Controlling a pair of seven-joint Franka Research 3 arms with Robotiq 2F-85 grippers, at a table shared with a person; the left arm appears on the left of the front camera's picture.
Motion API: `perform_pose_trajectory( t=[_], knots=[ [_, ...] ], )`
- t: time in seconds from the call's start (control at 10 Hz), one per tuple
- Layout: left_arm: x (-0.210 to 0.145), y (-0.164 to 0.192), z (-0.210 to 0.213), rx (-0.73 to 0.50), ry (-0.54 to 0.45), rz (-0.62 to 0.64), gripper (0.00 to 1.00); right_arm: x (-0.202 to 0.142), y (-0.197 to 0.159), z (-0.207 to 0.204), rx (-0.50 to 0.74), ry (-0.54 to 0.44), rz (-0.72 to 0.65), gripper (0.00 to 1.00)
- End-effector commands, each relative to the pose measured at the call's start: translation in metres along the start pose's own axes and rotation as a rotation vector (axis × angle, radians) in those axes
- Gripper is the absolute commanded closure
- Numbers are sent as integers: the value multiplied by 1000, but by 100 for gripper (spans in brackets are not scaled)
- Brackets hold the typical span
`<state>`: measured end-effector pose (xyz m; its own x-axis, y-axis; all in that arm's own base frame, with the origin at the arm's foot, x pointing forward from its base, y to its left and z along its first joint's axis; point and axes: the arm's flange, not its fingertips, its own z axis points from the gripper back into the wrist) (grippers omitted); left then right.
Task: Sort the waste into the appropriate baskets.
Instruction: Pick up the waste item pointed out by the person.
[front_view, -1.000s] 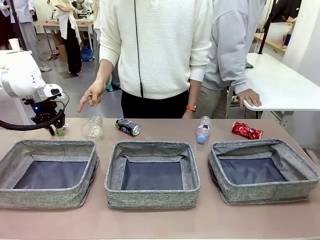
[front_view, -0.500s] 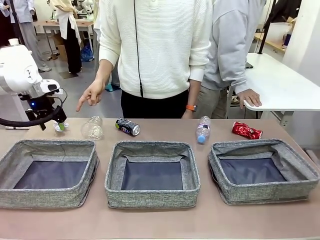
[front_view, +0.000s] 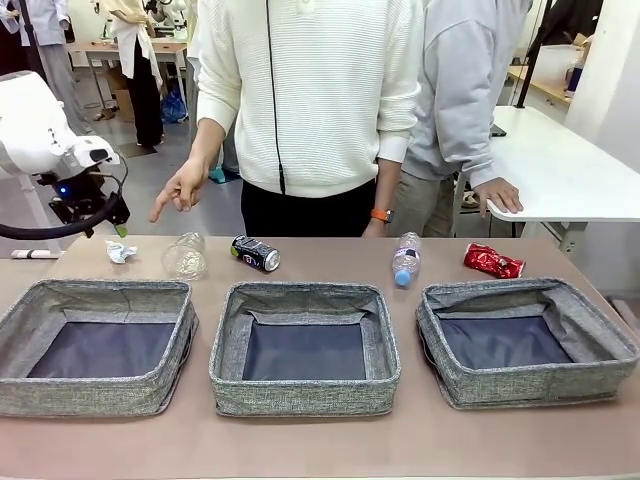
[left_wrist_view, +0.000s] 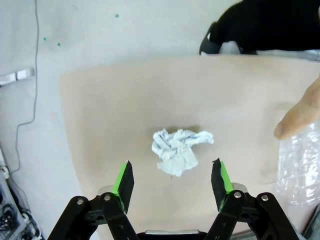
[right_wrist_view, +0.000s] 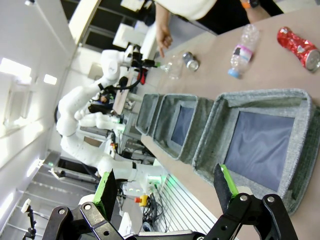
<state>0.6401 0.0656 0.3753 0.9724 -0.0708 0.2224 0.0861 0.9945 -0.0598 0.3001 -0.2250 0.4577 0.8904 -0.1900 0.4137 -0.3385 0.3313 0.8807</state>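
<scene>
Left hand (front_view: 112, 228) hovers over the far left of the tan desk (front_view: 300, 450), its green-padded jaws spread wide and empty. In the wrist view the crumpled white tissue (left_wrist_view: 179, 150) lies flat on the desk below that hand (left_wrist_view: 172, 180), roughly centred between the pads. From the front the tissue (front_view: 120, 252) sits beyond the far rim of the left low grey woven-fabric basket (front_view: 100, 300), just left of the crushed clear plastic bottle (front_view: 186, 258). The person's pointing finger (front_view: 158, 214) hangs near, above the bottle. Judgement: the step is grasping the tissue. Drop straight down, keep it centred, and close fully, since the soft paper should compress. Stay clear of finger and bottle. Which basket suits it cannot be told. Right hand (right_wrist_view: 167, 192) is open and empty near the right basket (right_wrist_view: 295, 150).
</scene>
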Motion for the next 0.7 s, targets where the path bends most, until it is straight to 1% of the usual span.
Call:
perform_pose_trajectory(
  t=[0.0, 0.3, 0.6],
  knots=[
    [3, 2, -1, -34, -62, -9, 20, 3, 1, -1, 17, -15, 28, 0],
    [8, 0, -15, -43, -27, -3, 20, 3, 1, -1, 17, -15, 28, 0],
    [9, -4, -33, -60, 32, -5, 20, 3, 1, -1, 17, -15, 28, 0]
  ],
)
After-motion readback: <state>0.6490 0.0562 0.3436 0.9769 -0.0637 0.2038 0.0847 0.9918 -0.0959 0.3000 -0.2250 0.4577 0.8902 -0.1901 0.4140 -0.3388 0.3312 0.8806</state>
